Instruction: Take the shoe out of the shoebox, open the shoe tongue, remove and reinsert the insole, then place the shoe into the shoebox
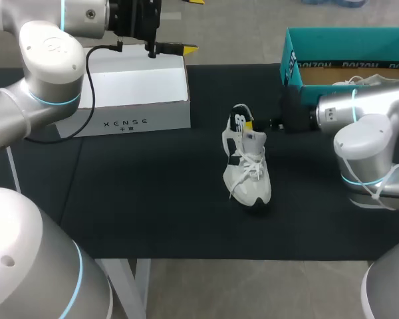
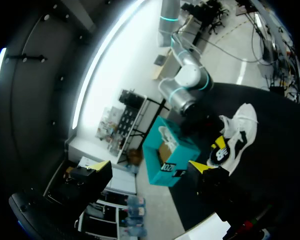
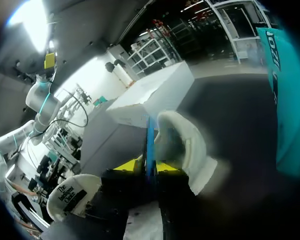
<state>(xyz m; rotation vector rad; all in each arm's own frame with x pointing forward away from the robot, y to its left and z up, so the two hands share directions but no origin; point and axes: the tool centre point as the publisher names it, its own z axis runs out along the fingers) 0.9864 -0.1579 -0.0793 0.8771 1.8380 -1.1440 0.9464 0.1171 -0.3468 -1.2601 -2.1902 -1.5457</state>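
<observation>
Our white shoe [image 1: 247,174] stood upright mid-mat, our right gripper [image 1: 253,123] pinched narrow on a thin blue edge at its top, teal shoebox [image 1: 346,40] at two o'clock holding a second shoe [image 1: 369,80], white box [image 1: 136,93] at ten o'clock, our left gripper [image 2: 149,165] spread wide at its far edge.

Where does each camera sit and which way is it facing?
Head view: above and behind, looking down on the table; left arm and right arm enter from the sides.
Left wrist view: on the left arm, facing across at shoe and shoebox; the open left tool shows.
Right wrist view: on the right arm, close on the shoe; the right tool grips it.
All three share the shoe.
</observation>
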